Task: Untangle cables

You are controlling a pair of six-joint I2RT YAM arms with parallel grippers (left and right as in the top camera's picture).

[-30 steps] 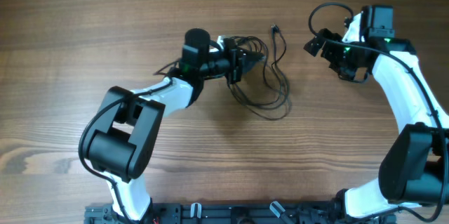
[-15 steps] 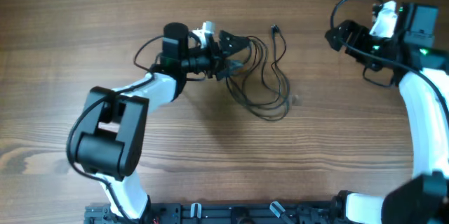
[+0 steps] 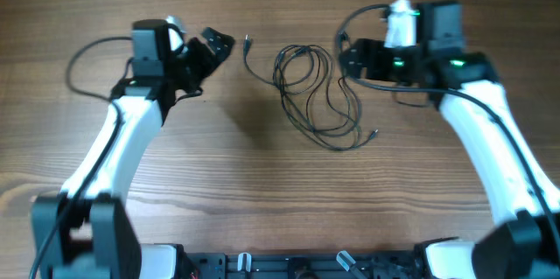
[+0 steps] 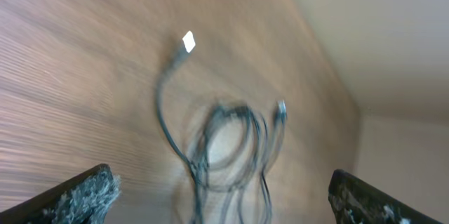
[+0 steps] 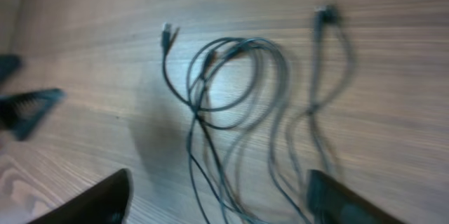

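The cables lie looped on the table, and we see the left gripper and right gripper both open, empty.

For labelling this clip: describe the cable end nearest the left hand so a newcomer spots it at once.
On the wooden table, a loose bundle of thin black cables lies in the middle. One strand curves out from its upper left toward the left hand, ending in a small plug; the other ends lie on the bundle's right side.

Looped black cables lie on wooden table.
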